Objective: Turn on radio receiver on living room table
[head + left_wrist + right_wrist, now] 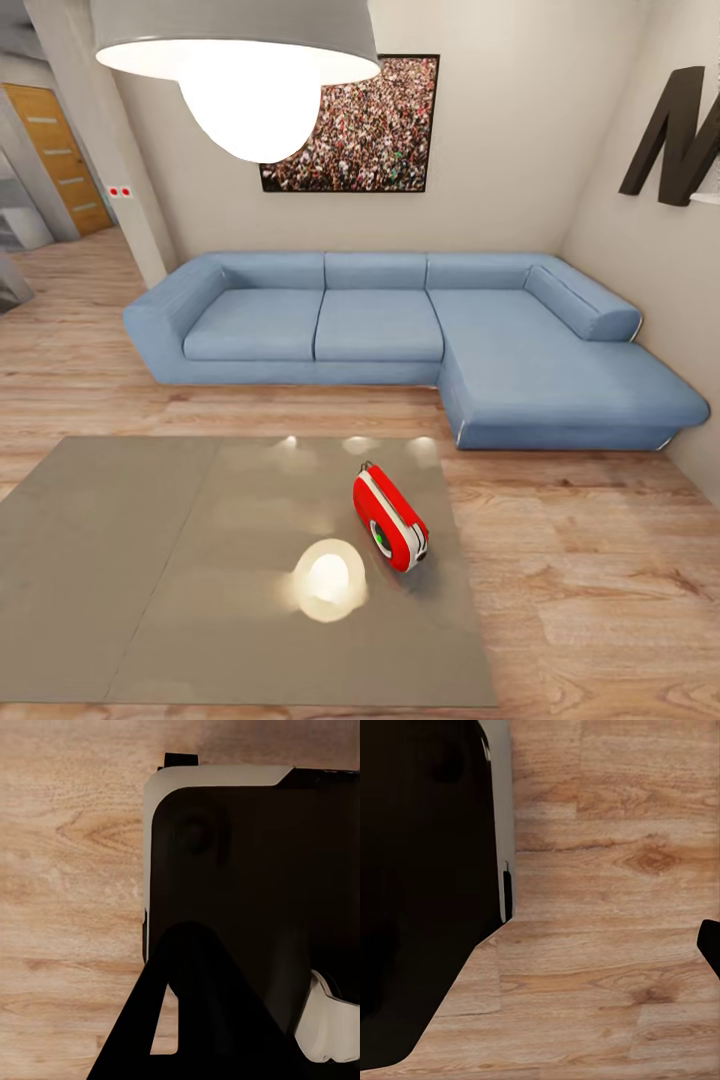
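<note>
Red-and-white portable radio receiver (pixel 389 519) stands on the grey glossy desk (pixel 150 560), towards its right edge, blue corner sofa (pixel 400 340) beyond; whether it plays cannot be told, nor either pincer's spread; reaching it calls for approach

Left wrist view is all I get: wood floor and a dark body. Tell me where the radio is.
Observer: In the head view the red radio stands on the grey table, toward the table's right side.
Operator: Give me what lies beyond it.
Observer: A blue corner sofa stands against the far wall, with a strip of wood floor between it and the table.
Operator: Name anything else on the tabletop.
Observer: I see only the ceiling lamp's bright reflection, just left of the radio.
</note>
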### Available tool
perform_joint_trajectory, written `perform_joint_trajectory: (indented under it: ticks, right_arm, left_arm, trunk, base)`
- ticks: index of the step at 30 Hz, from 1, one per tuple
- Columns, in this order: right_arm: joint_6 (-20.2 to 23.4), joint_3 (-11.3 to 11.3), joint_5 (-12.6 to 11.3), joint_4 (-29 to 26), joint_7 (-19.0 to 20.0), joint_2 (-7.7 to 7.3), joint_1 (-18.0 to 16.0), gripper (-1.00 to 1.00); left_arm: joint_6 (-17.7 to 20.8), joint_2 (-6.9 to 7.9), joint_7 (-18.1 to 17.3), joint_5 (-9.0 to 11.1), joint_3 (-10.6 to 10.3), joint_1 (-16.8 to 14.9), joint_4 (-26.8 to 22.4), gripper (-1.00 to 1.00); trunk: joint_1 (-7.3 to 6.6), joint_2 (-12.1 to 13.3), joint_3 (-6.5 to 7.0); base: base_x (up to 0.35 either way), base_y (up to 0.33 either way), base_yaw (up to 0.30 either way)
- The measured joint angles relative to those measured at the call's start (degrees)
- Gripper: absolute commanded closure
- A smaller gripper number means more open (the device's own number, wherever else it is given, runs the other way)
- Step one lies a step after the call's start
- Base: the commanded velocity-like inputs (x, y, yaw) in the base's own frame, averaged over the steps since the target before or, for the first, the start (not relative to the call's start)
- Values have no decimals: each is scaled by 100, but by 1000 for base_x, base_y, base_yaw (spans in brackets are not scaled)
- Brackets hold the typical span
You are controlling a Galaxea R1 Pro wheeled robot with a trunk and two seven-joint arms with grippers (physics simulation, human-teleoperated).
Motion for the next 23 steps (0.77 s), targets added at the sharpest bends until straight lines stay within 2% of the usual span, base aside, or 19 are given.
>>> perform_joint_trajectory:
  ticks: [8, 23]
  right_arm:
    - [6, 0, 3, -1, 0, 0, 0, -100]
    - [9, 2, 8, 0, 0, 1, 0, -100]
  left_arm:
    - [0, -1, 0, 0, 0, 0, 0, 100]
    - [0, 0, 0, 0, 0, 0, 0, 100]
  trunk:
    - [0, 0, 60]
    - [0, 0, 69]
  base:
    - [0, 0, 0]
    - [0, 0, 0]
